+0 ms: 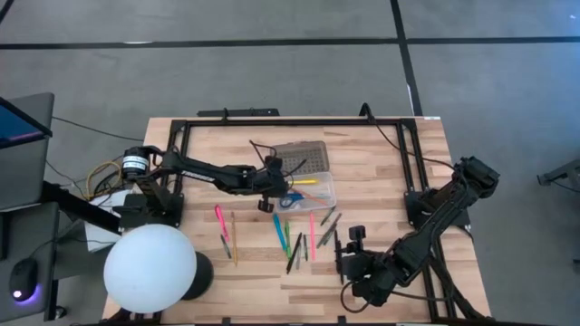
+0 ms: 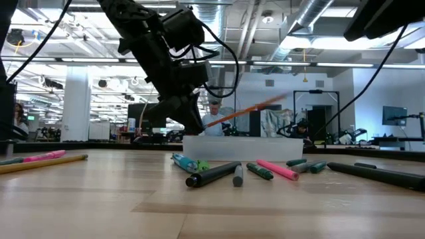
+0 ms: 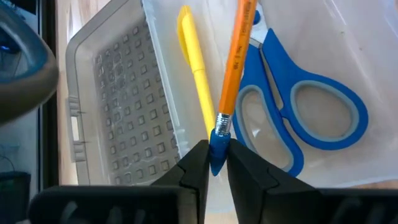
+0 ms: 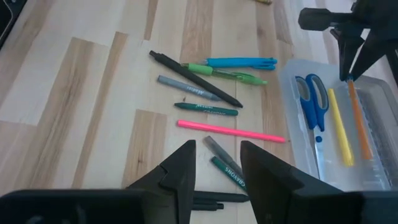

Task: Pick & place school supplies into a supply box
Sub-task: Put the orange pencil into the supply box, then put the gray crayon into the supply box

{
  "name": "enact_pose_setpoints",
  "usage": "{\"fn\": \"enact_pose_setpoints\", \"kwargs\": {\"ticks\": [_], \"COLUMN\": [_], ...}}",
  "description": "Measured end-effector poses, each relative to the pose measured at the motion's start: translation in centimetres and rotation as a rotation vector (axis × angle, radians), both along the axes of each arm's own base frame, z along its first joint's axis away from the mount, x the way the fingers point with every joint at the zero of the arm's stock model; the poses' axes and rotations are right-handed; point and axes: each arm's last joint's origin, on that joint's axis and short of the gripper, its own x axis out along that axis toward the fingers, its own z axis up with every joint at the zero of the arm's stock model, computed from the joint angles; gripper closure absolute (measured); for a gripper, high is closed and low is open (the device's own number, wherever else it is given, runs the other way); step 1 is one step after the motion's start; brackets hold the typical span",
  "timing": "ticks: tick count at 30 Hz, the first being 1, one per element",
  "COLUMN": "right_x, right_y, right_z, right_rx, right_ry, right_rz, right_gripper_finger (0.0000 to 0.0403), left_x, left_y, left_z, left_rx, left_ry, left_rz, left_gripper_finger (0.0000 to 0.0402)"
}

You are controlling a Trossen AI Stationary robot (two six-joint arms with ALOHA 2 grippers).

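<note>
The supply box lies open mid-table, its grid lid [image 3: 124, 118] beside the clear tray [image 1: 319, 194]. Blue-handled scissors [image 3: 311, 112] and a yellow pen [image 3: 196, 68] lie in the tray. My left gripper [image 3: 216, 163] hangs over the tray, shut on an orange paintbrush [image 3: 237, 56], also seen in the low view [image 2: 249, 110]. My right gripper [image 4: 214, 171] is open, above the loose pens near the table's near edge. Pink [image 4: 230, 132], green [image 4: 206, 109], blue [image 4: 239, 62] and black [image 4: 193, 78] pens lie flat on the wood. My left gripper pinches the orange paintbrush by its blue bristle end [image 3: 219, 146] between the two fingertips, coming slanting down from above. The paintbrush sticks out ahead of the fingers, lifted clear over the tray and tilted, with its free end [image 2: 287, 99] higher.
A large white sphere [image 1: 149, 264] stands at the table's near left corner. More pens, a pink one [image 1: 218, 217] among them, lie left of the main cluster. A black frame [image 1: 290, 121] runs along the far edge. Bare wood shows on the table's right [image 1: 381, 181].
</note>
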Motion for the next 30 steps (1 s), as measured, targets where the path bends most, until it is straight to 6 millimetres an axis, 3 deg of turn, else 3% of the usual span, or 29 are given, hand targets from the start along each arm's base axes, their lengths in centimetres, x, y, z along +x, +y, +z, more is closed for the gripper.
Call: {"fn": "enact_pose_setpoints", "kwargs": {"ticks": [18, 24, 30], "right_x": [-0.2, -1.5, -3.2], "right_y": [-0.2, -1.6, -2.3], "right_z": [-0.1, -0.7, -1.0], "right_rx": [-0.001, 0.044, 0.171], "right_ry": [0.016, 0.072, 0.134], "right_rz": [-0.028, -0.286, -0.580], "right_gripper_finger": [0.0285, 0.0285, 0.0285], "left_x": [-0.3, -0.7, -2.5], "left_y": [0.1, -0.9, -3.9], "left_z": [0.1, 2.1, 5.3], "left_rx": [0.020, -0.003, -0.076], "left_ry": [0.006, -0.070, -0.133], "left_rz": [0.074, 0.081, 0.070], "left_gripper_finger": [0.0330, 0.0330, 0.0330]}}
